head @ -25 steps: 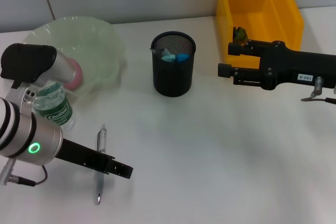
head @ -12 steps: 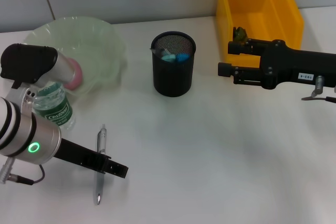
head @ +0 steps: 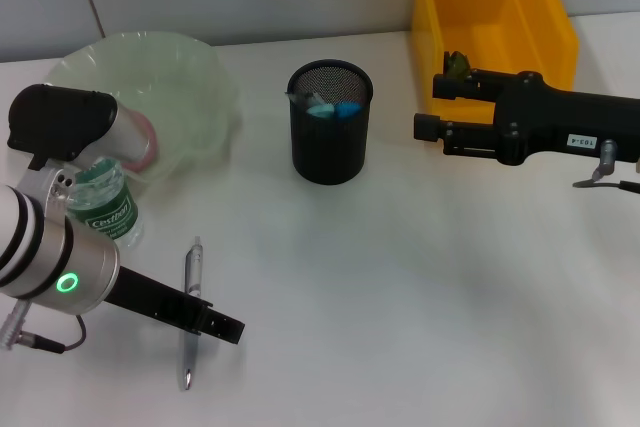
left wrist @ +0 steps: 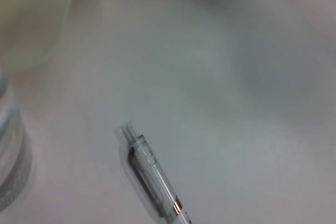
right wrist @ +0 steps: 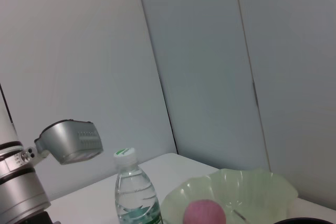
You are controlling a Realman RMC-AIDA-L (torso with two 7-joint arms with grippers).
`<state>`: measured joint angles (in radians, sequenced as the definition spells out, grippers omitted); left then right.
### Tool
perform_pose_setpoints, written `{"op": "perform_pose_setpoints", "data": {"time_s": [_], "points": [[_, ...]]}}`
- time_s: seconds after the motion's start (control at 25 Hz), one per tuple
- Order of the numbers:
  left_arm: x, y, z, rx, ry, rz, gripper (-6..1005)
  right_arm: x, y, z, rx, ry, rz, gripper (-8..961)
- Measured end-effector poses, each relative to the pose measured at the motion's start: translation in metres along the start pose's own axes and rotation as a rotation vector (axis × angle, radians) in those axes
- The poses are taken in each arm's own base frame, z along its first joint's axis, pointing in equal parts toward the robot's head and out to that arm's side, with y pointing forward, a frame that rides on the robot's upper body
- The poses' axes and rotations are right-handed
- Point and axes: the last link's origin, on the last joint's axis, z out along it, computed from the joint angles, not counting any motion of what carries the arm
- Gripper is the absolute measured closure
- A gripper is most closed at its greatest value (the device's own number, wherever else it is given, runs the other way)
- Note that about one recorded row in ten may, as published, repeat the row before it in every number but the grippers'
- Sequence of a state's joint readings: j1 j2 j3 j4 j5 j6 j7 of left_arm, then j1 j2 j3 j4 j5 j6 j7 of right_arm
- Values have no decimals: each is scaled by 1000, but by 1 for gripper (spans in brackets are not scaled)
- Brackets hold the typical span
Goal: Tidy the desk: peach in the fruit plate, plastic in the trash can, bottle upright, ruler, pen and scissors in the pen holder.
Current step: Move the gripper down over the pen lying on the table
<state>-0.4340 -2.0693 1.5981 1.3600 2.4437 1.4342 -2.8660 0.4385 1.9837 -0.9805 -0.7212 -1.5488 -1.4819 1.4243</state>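
Left gripper (head: pixel 222 327) low over the pen (head: pixel 189 311) lying flat on the counter (head: pixel 400 287), finger state indiscernible; right gripper (head: pixel 432 112) fingers apart beside the pen holder (head: pixel 330 122).

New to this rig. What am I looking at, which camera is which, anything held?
A two-armed robot tidying a white desk. The wide picture comes from its head; the other two come from cameras on its wrists. The left gripper hangs over a pen lying on the desk, which its wrist camera sees up close. The right gripper sits by the yellow trash can, holding nothing visible. Also there: an upright water bottle, a peach in the green fruit plate, and a black mesh pen holder.
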Motion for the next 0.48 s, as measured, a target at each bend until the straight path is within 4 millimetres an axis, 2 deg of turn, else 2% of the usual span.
{"op": "perform_pose_setpoints", "data": {"time_s": [0.48], "points": [[-3,0,1,-2,-10,17,187,3,0,-2,8,-2,16,231]]}}
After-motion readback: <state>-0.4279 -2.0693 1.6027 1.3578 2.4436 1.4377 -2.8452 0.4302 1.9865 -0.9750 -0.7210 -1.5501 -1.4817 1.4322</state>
